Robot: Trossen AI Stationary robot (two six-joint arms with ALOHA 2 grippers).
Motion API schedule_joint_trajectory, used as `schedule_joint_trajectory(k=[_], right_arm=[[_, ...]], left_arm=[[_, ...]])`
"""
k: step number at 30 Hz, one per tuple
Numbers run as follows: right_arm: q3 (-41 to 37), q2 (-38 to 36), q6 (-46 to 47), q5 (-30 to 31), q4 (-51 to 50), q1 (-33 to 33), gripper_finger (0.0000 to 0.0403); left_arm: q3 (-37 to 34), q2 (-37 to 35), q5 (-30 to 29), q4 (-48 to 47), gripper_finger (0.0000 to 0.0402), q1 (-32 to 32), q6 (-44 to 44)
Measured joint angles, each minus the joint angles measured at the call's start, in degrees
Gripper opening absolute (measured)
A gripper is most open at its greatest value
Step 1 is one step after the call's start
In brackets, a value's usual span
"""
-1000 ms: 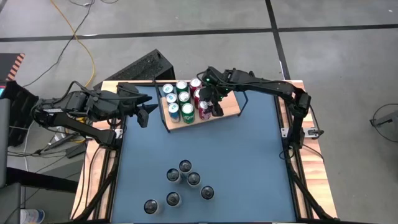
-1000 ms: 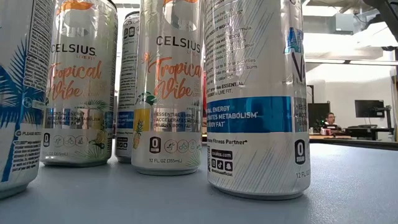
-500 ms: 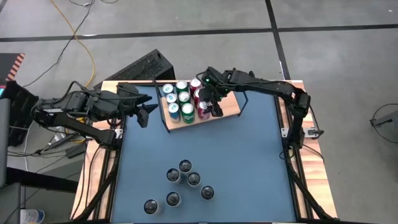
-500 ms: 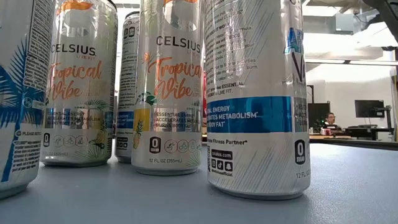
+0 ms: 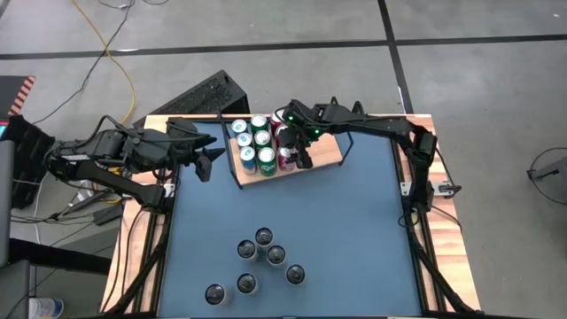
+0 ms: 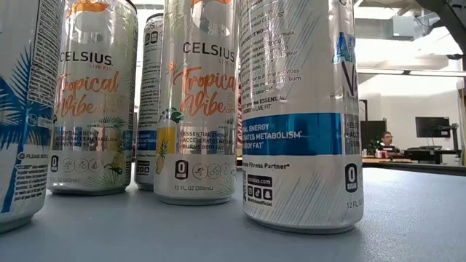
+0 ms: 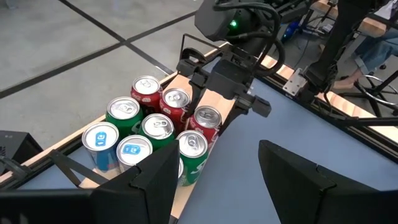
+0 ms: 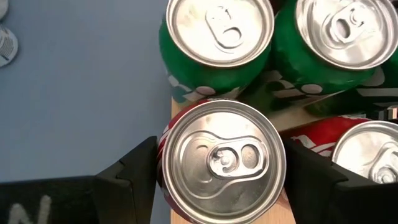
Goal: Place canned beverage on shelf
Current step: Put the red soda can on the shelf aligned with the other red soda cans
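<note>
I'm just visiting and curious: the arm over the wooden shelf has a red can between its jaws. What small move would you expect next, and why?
Probably the right gripper settles the can on the shelf, then opens its jaws. The red can stands upright at the shelf board's front edge beside the green cans, and the jaws press on either side of it with no gap showing, so it looks still held. The left gripper waits beside the shelf.

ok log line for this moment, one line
right gripper: closed on red can at shelf | left gripper: open, waiting left of shelf | six cans left on table
</note>
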Motion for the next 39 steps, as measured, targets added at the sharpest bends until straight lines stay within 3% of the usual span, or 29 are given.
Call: schedule_joint_trajectory(k=[12,23,39], right_arm=[[1.86,-0.1,0.22,0.16,-3.24,-0.24,0.0273],[1.95,-0.11,1.99,0.17,-4.4,0.35,0.0331],[1.97,-0.11,3.43,2.92,-10.09,-0.17,0.0331]], left_arm=[[0.0,0.0,-0.13,-0.02,0.0206,0.0,0.9],[-0.02,0.0,-0.25,-0.02,0.0206,0.0,0.81],[-0.01,0.0,0.02,-0.02,0.0206,0.0,0.22]])
